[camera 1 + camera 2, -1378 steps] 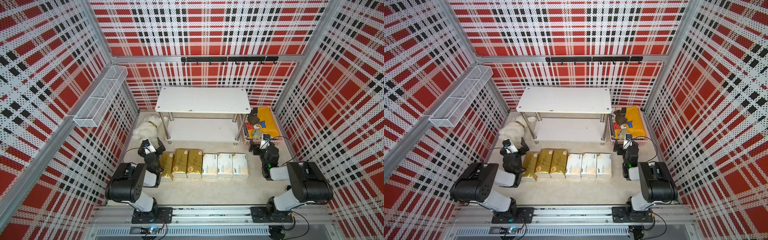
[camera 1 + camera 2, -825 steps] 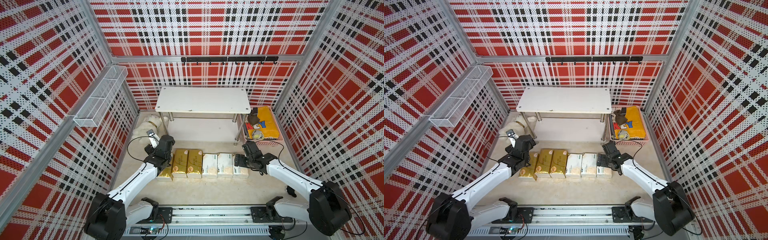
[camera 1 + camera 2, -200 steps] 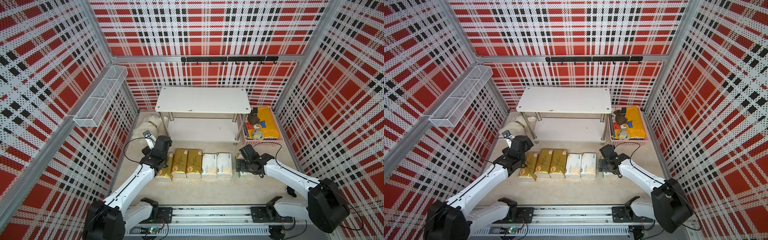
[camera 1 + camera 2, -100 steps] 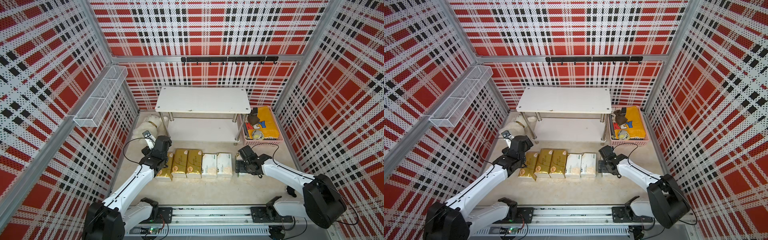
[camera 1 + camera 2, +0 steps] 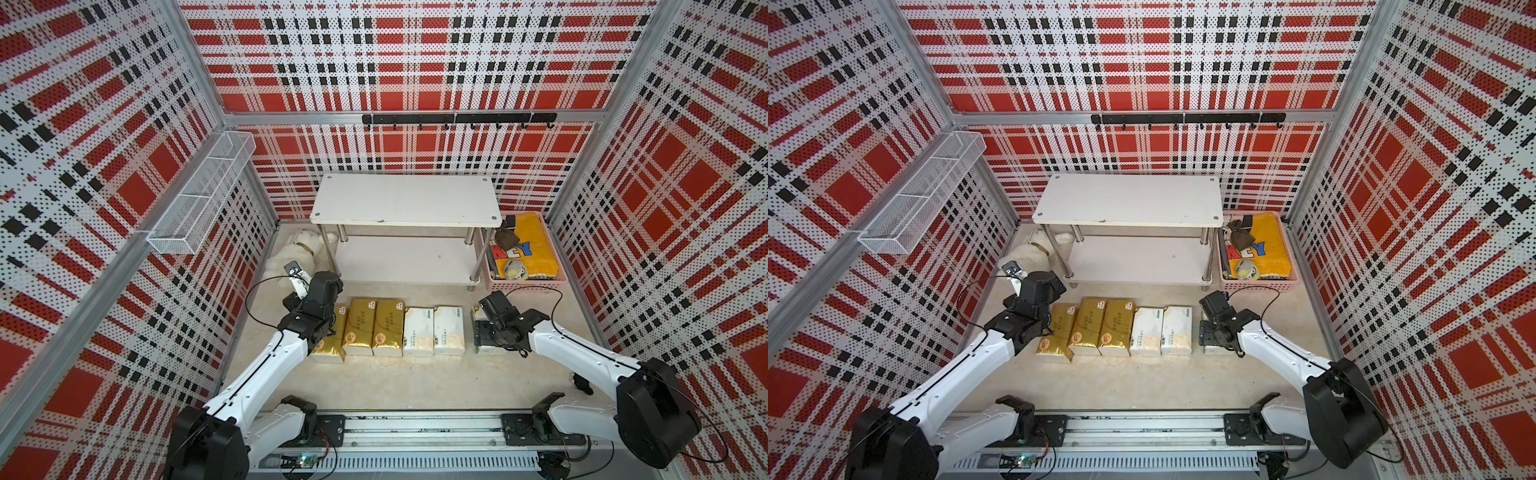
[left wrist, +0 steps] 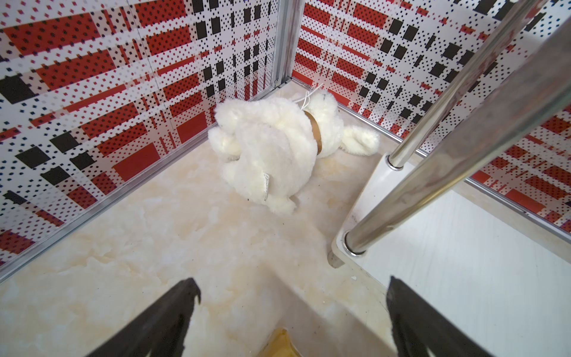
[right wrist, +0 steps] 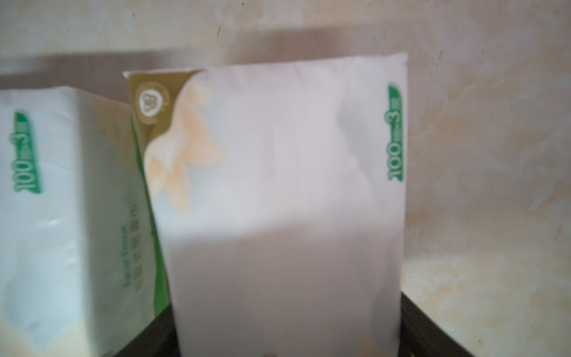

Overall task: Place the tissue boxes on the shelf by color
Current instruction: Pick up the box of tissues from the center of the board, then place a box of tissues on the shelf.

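Perforated plaid walls (image 5: 104,166) in red, black and white close the cell on three sides around a cream marbled floor (image 5: 415,382); the shelf (image 5: 405,199) stands against the back wall, its lower board (image 5: 405,262) showing between chrome legs; a rail (image 5: 415,432) carrying both arm bases runs along the near edge; a wire mesh basket (image 5: 199,195) hangs on the left wall, well above the floor; a pink crate (image 5: 523,284) sits just beside the shelf's right legs and a white plush toy (image 6: 272,148) lies in the back left corner by its left legs; the tissue packs lie in a row on the floor just in front of the shelf, three gold packs (image 5: 360,328) touching side by side, then two white packs (image 5: 434,330); a wide band of open floor runs between the row and the rail, a narrower strip between the row and the shelf; the third white pack (image 7: 278,201) lies slightly apart at the row's right end, with the right gripper (image 5: 483,334) clamped across it; the left gripper (image 6: 292,286) hangs over the far end of the leftmost gold pack (image 5: 328,351), jaws spread wide and holding nothing.
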